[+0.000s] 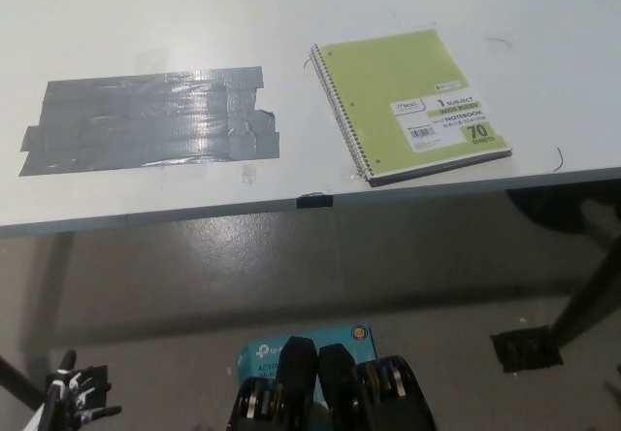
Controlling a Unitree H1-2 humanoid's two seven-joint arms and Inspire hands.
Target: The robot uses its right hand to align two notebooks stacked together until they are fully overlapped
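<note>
- We find the notebooks (412,103) stacked on the right part of the white tabletop (291,23), close to its near edge; the green cover lies on top, and only a dark sliver of the lower book shows along the near edge.
- The stack's long axis runs from near right to far left, spiral binding on the left side.
- We see only a fingertip of the right hand at the lower right edge of the head view; the rest is out of frame, so its state is unknown.
- The left hand (73,400) hangs low at the lower left, below the tabletop, well apart from the stack; fingers spread, holding nothing.
- We judge the stack lies on the right arm's side, up and ahead.
- A grey tape patch (146,120) lies on the left; no containers are present.
</note>
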